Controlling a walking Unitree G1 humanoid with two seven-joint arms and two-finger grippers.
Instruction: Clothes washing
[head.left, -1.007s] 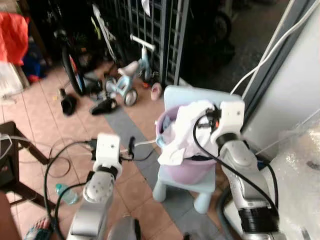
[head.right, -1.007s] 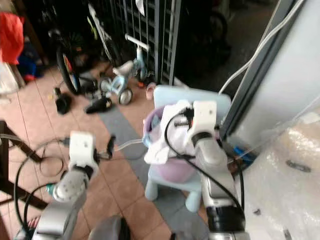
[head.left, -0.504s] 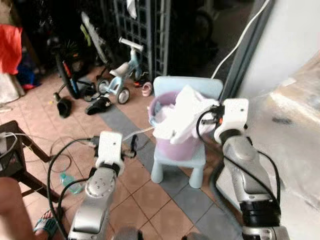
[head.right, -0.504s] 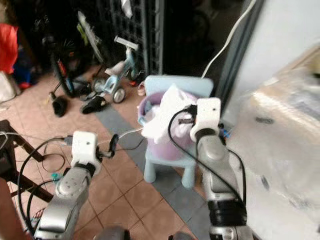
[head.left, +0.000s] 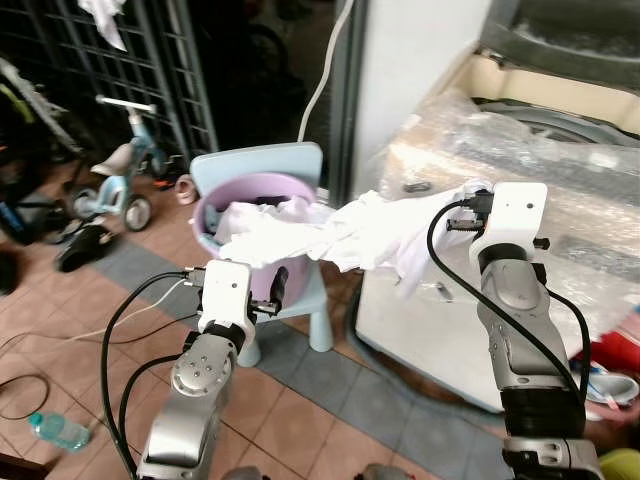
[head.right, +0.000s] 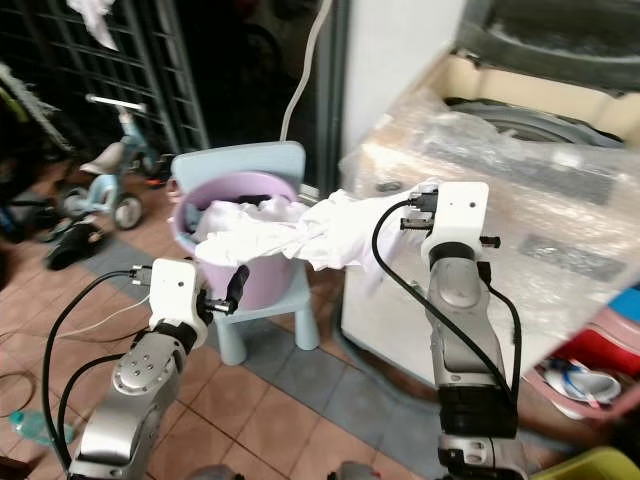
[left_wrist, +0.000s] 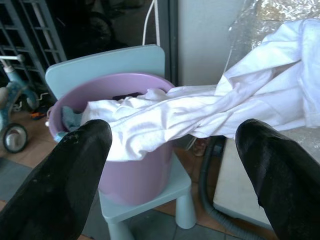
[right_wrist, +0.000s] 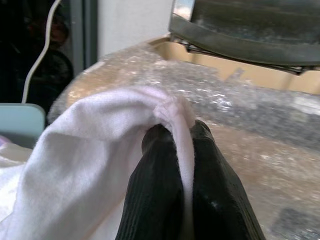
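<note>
A white garment (head.left: 340, 232) stretches from the purple basket (head.left: 262, 268) on a pale blue child's chair (head.left: 262, 165) across to the washing machine (head.left: 560, 160), which is wrapped in clear plastic with its lid up. My right gripper (head.left: 470, 192) is shut on the garment's end, at the machine's front left corner; in the right wrist view the cloth (right_wrist: 100, 175) is pinched between the black fingers (right_wrist: 155, 200). My left gripper (head.left: 280, 290) is open, low in front of the basket, holding nothing. More clothes (left_wrist: 70, 120) lie in the basket.
A white hose (head.left: 325, 75) runs down the wall beside the machine. A small tricycle (head.left: 120, 170), a bicycle and shoes stand at the far left by a black grille. A water bottle (head.left: 60, 430) and cables lie on the tiled floor. Red and yellow tubs (head.right: 590, 370) sit at the right.
The camera has swung right, bringing the washing machine into view. My right gripper has drawn the white garment out of the basket and over toward the machine.
</note>
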